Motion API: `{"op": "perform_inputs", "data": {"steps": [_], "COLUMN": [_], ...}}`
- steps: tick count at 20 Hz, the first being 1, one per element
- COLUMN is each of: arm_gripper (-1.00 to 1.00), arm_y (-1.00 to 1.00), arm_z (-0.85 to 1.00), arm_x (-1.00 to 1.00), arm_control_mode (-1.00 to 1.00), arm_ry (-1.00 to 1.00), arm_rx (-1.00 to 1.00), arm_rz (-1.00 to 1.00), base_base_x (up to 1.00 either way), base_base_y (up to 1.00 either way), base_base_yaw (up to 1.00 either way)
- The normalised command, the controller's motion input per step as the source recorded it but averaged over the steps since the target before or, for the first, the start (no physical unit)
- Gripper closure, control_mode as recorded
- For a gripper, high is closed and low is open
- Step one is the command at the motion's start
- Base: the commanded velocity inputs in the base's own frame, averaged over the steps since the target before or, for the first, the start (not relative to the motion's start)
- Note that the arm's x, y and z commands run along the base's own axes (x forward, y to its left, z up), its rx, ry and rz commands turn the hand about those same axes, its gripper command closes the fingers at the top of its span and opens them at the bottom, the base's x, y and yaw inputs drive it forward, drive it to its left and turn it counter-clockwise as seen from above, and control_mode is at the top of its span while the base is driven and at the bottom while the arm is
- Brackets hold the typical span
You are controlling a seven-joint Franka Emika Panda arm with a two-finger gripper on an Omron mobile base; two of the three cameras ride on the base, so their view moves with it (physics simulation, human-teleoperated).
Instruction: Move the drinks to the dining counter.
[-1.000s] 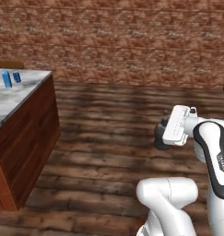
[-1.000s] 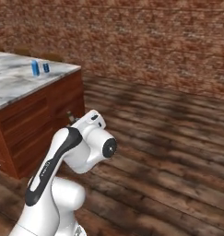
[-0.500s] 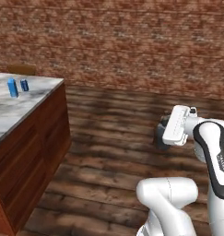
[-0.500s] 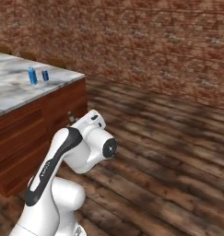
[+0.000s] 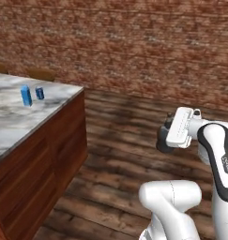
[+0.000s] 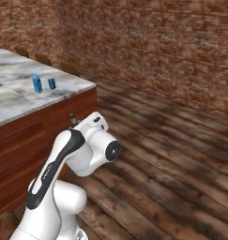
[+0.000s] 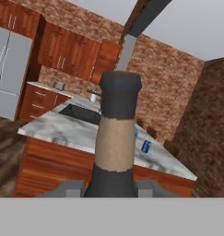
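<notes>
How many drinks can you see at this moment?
3: the blue carton and the can stand together on the dining counter; the black bottle is held in the tool. Others may be hidden.

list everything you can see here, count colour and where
black bottle: 1, black with a tan neck band, held upright between the jaws
blue carton: 1, blue, on the counter near its far end
can: 1, blue, beside the carton
dining counter: 1, grey-white marble on red-brown wood, left of the arm
sink: 1, black, set into the counter
fridge: 1, steel, far wall
cabinets: several, red-brown, far wall
gripper: 1, dark jaws shut on the bottle
</notes>
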Motion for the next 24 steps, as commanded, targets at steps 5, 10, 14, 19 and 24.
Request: {"op": "perform_inputs", "data": {"steps": [5,10,14,19,24], "arm_gripper": [1.00,1.00,1.00,1.00,1.00], "arm_y": [0.00,0.00,0.00,0.00,0.00], "arm_z": [0.00,0.00,0.00,0.00,0.00], "arm_x": [0.00,0.00,0.00,0.00,0.00], "arm_control_mode": [1.00,1.00,1.00,1.00,1.00], "arm_ry": [0.00,0.00,0.00,0.00,0.00], "arm_rx": [0.00,0.00,0.00,0.00,0.00], "arm_rz": [0.00,0.00,0.00,0.00,0.00], "base_base_x": [0.66,0.62,0.63,0.71,0.74], "base_base_y": [0.00,0.00,0.00,0.00,0.00], "base_base_yaw": [0.33,0.35,0.36,0.38,0.41]}}
